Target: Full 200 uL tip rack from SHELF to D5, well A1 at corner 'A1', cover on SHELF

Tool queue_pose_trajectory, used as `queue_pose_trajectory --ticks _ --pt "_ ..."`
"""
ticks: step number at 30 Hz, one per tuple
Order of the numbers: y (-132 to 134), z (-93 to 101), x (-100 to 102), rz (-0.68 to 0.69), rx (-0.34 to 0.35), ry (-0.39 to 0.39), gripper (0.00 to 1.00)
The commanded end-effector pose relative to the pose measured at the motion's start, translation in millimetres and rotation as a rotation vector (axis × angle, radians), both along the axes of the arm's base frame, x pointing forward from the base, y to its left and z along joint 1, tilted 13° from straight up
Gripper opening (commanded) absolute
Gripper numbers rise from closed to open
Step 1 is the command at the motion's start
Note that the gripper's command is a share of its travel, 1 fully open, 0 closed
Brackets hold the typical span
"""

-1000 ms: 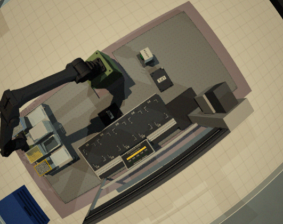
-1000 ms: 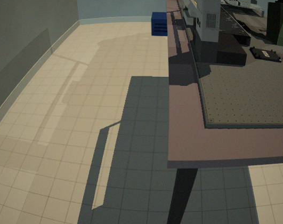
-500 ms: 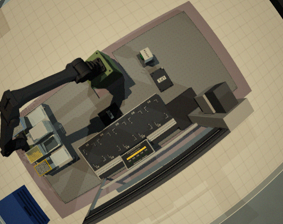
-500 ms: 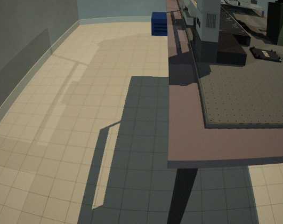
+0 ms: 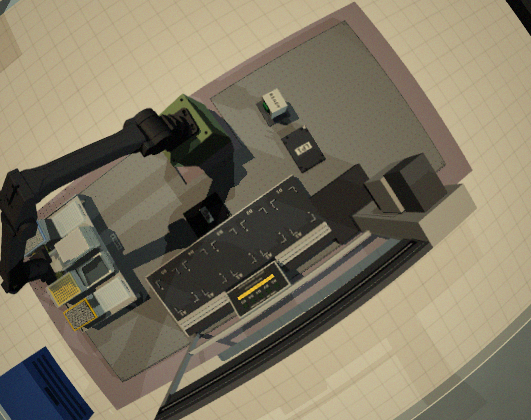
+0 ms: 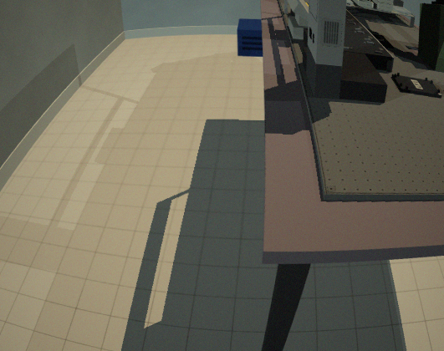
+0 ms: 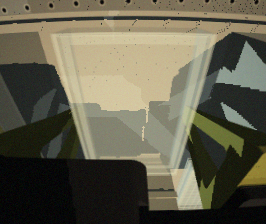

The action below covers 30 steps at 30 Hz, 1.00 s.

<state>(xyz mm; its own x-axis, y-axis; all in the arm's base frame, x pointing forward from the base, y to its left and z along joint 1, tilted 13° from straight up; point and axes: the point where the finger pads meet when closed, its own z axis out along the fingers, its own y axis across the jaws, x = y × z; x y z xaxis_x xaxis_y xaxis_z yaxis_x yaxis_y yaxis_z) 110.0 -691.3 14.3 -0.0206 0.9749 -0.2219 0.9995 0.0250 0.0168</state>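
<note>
One clear cover (image 7: 128, 95) in the claw (image 7: 133, 150), long axis pointing ahead.

The bench (image 5: 395, 62) is a mauve top carrying a grey dotted mat (image 5: 355, 97). With the dark deck (image 5: 235, 257) as landmark: the green arm base (image 5: 205, 137) stands behind it, the shelf (image 5: 127, 299) with racks at its left end, a black nest (image 5: 303, 149) and a white key box (image 5: 276, 101) beyond its right end, and a grey block (image 5: 410, 182) to its right.
</note>
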Motion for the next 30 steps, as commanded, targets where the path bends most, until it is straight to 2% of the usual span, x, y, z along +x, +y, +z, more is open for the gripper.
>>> queue_pose_trajectory --ticks 1,3,4,11,12,30 --pt "-15.5 10.8 -2.3 0.000 -0.040 -0.008 0.00" --pt "-15.1 8.3 -2.2 0.000 -0.039 -0.008 0.00" --pt "-14.5 24.5 1.7 0.000 -0.052 -0.010 0.00" --pt "-14.1 24.4 1.8 0.000 -0.052 -0.010 0.00" --pt "-14.1 24.4 1.8 0.000 -0.052 -0.010 1.00" --pt "-14.1 24.4 1.8 0.000 -0.052 -0.010 1.00"
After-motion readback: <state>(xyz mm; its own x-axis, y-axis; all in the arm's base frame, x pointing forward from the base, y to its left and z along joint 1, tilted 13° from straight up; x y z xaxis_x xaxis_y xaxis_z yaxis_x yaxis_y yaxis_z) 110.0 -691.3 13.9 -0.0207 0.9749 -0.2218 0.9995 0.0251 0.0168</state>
